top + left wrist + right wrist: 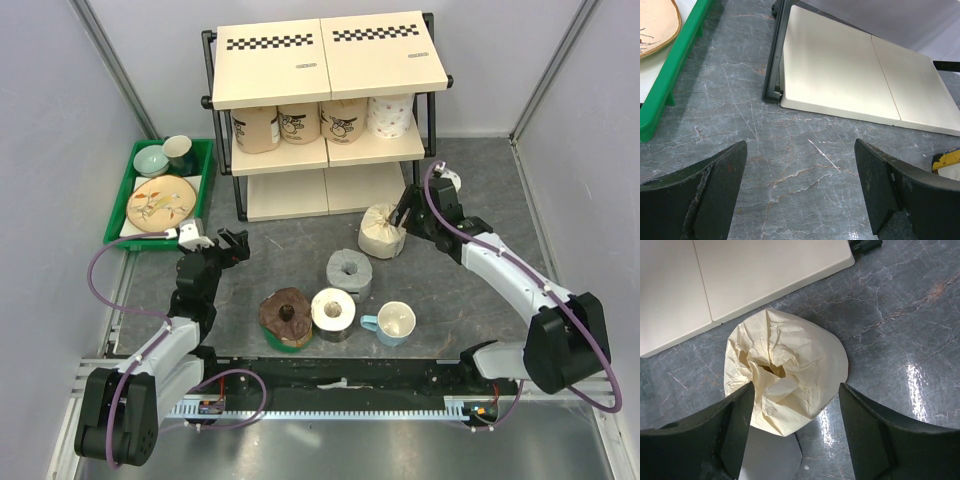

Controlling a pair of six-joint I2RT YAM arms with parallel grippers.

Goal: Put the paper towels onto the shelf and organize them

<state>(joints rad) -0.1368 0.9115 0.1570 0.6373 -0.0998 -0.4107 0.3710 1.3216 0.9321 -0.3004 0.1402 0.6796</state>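
Observation:
The shelf [330, 60] stands at the back; its middle tier holds three tan printed rolls [297, 122] and a white patterned roll [391, 115]. A cream paper-wrapped roll [382, 231] stands on the floor before the shelf, also in the right wrist view [785, 370]. My right gripper [795, 405] is open just above it, the jaws standing either side, not closed. A grey roll [349, 271], a white roll [333, 310] and a dark brown roll [286, 316] stand in the middle. My left gripper [800, 170] is open and empty over bare floor near the shelf's bottom board [850, 75].
A green tray [205, 180] with a plate and bowls sits at the left, its edge in the left wrist view [675, 65]. A white mug with a light-blue handle [393, 323] stands beside the white roll. Grey walls close in both sides.

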